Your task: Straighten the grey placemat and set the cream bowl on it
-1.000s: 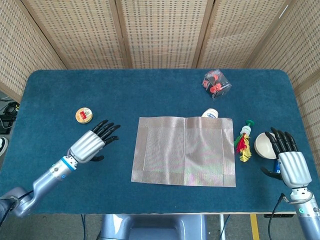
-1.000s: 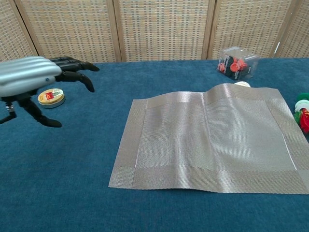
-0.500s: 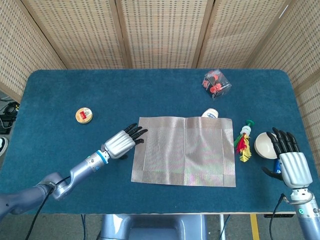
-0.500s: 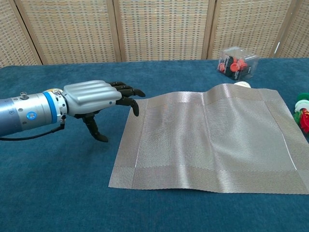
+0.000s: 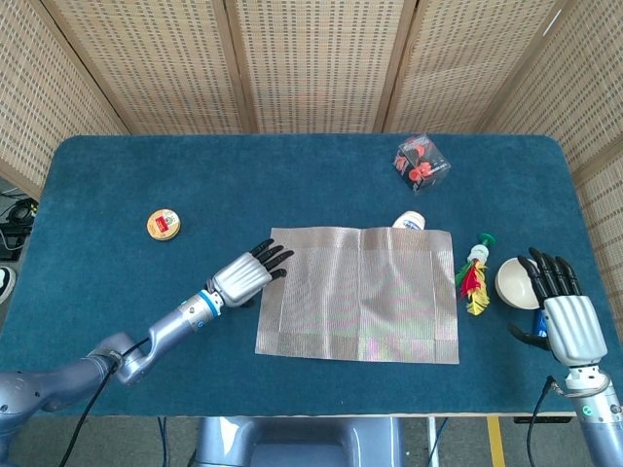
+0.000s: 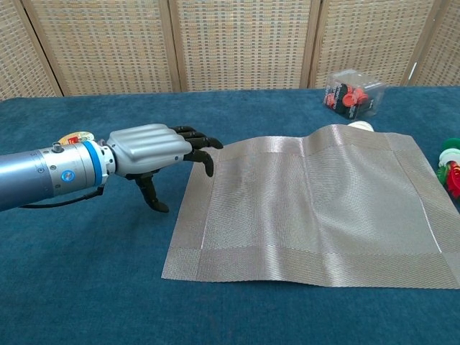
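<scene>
The right hand point(image 5: 563, 313) waits near the bench's right front corner, fingers point(image 5: 545, 270) spread and holding nothing, their tips at the cream bowl point(image 5: 514, 282), which sits by the right edge. The left hand point(image 6: 152, 149) hovers palm down, fingers point(image 6: 201, 144) loosely spread and empty, reaching over the left rear corner of the grey placemat point(image 6: 316, 208). The placemat lies mid-bench, slightly skewed, with a raised ridge where its rear edge rests on a small white jar point(image 5: 411, 221). The step in hand looks like lifting: I would pinch the mat's left edge between thumb and fingers and raise it.
</scene>
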`<state>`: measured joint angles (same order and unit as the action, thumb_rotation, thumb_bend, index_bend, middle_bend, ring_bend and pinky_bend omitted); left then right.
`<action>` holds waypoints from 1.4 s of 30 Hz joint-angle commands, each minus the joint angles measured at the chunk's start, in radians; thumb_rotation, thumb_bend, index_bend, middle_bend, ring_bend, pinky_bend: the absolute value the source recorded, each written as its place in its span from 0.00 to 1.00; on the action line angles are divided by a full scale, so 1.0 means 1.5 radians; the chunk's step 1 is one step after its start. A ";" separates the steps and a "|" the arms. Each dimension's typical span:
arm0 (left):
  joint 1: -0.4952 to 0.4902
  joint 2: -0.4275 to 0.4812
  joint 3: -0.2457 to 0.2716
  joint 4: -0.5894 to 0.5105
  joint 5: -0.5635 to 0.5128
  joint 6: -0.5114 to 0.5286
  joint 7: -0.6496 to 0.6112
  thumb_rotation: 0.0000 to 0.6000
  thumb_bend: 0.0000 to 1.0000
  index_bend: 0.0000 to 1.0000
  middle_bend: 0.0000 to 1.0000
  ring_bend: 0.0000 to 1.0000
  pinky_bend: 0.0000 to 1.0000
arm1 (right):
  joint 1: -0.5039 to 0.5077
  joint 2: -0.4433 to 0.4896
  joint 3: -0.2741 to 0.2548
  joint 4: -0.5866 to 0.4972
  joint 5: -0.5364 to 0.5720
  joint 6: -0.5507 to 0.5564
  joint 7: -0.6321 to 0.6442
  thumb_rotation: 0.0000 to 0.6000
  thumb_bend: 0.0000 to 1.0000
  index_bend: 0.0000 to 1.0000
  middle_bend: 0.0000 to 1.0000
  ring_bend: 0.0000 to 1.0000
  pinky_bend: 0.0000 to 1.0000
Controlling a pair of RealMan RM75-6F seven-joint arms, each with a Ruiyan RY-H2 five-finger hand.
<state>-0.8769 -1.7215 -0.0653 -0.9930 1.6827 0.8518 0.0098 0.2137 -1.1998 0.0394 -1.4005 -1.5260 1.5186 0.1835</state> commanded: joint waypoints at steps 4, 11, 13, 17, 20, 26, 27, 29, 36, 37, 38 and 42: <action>-0.005 -0.025 0.000 0.017 -0.028 -0.016 0.022 1.00 0.13 0.27 0.00 0.00 0.00 | -0.001 0.000 0.006 0.002 -0.005 -0.002 0.004 1.00 0.00 0.00 0.00 0.00 0.00; -0.013 -0.036 0.001 0.032 -0.047 -0.029 0.036 1.00 0.13 0.27 0.00 0.00 0.00 | -0.005 -0.003 0.011 0.007 -0.006 -0.001 -0.009 1.00 0.00 0.00 0.00 0.00 0.00; -0.014 -0.040 0.000 0.038 -0.053 -0.031 0.035 1.00 0.13 0.27 0.00 0.00 0.00 | -0.006 -0.004 0.013 0.007 -0.005 -0.002 -0.008 1.00 0.00 0.00 0.00 0.00 0.00; -0.018 -0.049 -0.004 0.042 -0.060 -0.029 0.035 1.00 0.16 0.29 0.00 0.00 0.00 | -0.007 -0.004 0.015 0.006 -0.008 0.002 -0.011 1.00 0.00 0.00 0.00 0.00 0.00; -0.022 -0.053 -0.009 0.039 -0.063 -0.026 0.043 1.00 0.17 0.29 0.00 0.00 0.00 | -0.007 -0.004 0.015 0.005 -0.011 0.002 -0.015 1.00 0.00 0.00 0.00 0.00 0.00; -0.035 -0.056 -0.023 0.019 -0.082 -0.034 0.081 1.00 0.21 0.29 0.00 0.00 0.00 | -0.009 -0.004 0.018 0.004 -0.013 0.002 -0.025 1.00 0.00 0.00 0.00 0.00 0.00; -0.036 -0.056 -0.025 0.016 -0.085 -0.034 0.084 1.00 0.21 0.29 0.00 0.00 0.00 | -0.010 -0.004 0.018 0.004 -0.013 0.003 -0.025 1.00 0.00 0.00 0.00 0.00 0.00; -0.039 -0.055 -0.029 0.008 -0.092 -0.038 0.092 1.00 0.22 0.29 0.00 0.00 0.00 | -0.011 -0.003 0.019 0.003 -0.014 0.005 -0.025 1.00 0.00 0.00 0.00 0.00 0.00; -0.045 -0.054 -0.031 -0.011 -0.111 -0.049 0.116 1.00 0.34 0.29 0.00 0.00 0.00 | -0.013 -0.001 0.022 0.000 -0.019 0.009 -0.023 1.00 0.00 0.00 0.00 0.00 0.00; -0.045 -0.055 -0.030 -0.012 -0.113 -0.050 0.119 1.00 0.35 0.29 0.00 0.00 0.00 | -0.014 -0.001 0.022 0.000 -0.019 0.010 -0.024 1.00 0.00 0.00 0.00 0.00 0.00; -0.045 -0.056 -0.030 -0.013 -0.115 -0.050 0.120 1.00 0.37 0.29 0.00 0.00 0.00 | -0.014 -0.001 0.023 0.000 -0.020 0.010 -0.023 1.00 0.00 0.00 0.00 0.00 0.00; -0.045 -0.062 -0.026 -0.013 -0.122 -0.053 0.125 1.00 0.44 0.29 0.00 0.00 0.00 | -0.016 0.001 0.024 -0.003 -0.024 0.015 -0.022 1.00 0.00 0.00 0.00 0.00 0.00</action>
<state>-0.9449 -1.8123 -0.1058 -1.0133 1.5017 0.7730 0.1965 0.1899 -1.1990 0.0744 -1.4037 -1.5609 1.5395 0.1506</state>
